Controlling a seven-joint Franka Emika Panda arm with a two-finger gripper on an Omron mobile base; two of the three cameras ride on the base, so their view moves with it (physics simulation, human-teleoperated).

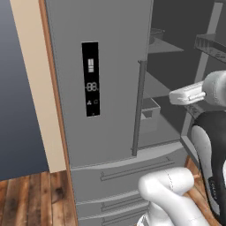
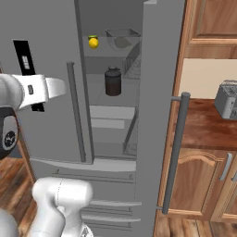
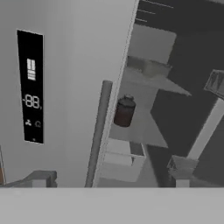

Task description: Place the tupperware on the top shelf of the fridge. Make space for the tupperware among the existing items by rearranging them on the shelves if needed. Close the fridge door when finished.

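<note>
The fridge [image 1: 110, 132] has its left door shut and its right door [image 2: 155, 115] swung open. Inside, on the top shelf [image 2: 105, 52], the translucent tupperware [image 2: 122, 40] sits just right of a yellow lemon [image 2: 93, 42]. One shelf lower stands the dark brown jar [image 2: 113, 82] with its black lid. The hand view shows the same tupperware [image 3: 153, 68] and jar [image 3: 124, 112]. My gripper [image 3: 111, 175] hangs in front of the opening, level with the middle shelves. It is open, its fingertips [image 3: 41, 178] wide apart with nothing between them.
The shut left door carries a black display panel [image 1: 90, 79] and a vertical bar handle [image 1: 139, 108]. A grey drawer bin [image 2: 111, 118] sits under the shelves. Right of the open door, a silver toaster [image 2: 227, 99] stands on a wooden counter above cabinets.
</note>
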